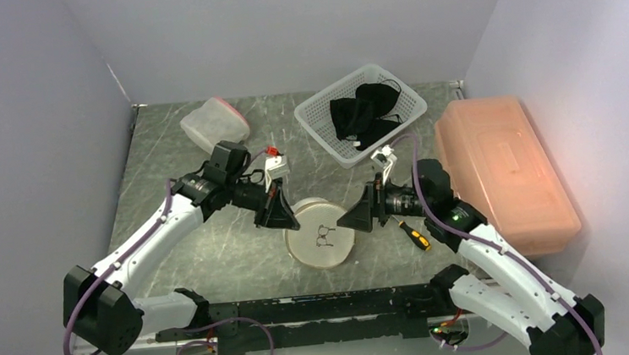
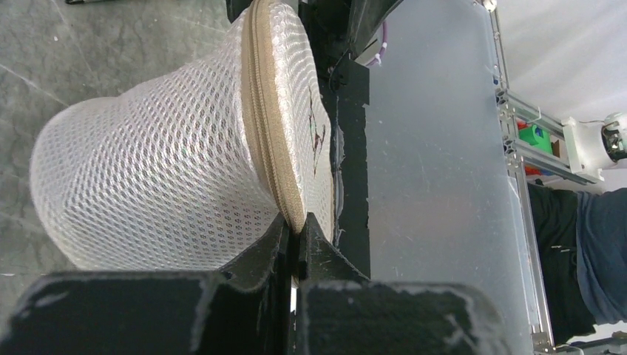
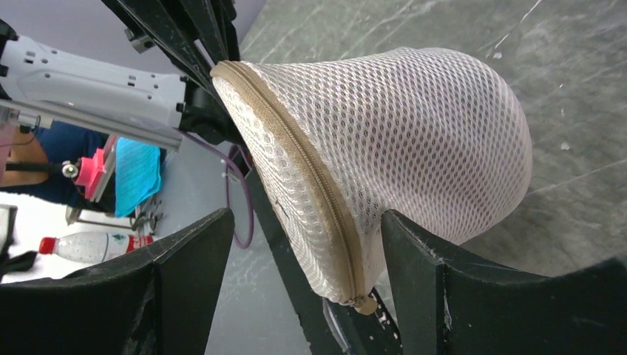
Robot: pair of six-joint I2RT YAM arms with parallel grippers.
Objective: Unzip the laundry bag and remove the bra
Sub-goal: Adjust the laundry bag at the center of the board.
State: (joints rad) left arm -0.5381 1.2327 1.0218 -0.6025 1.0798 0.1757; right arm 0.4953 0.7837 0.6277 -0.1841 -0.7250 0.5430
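- Laundry bag [image 1: 320,242], centre frame, left jaws pinched shut on its zipper seam [image 2: 270,148].
- Right jaws, part open and empty, straddle zipper pull [image 3: 360,301]; a square pinch looks best.

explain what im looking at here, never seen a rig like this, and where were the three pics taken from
Two robot arms are bolted at a table's near edge. One picture looks down from above; the other two come from wrist cameras. Between the arms lies a round mesh laundry bag, zipped shut. The left arm's jaws pinch its zip seam; the right arm's jaws stand open around its edge. Also there: a white basket of dark clothing, an orange box, a screwdriver.
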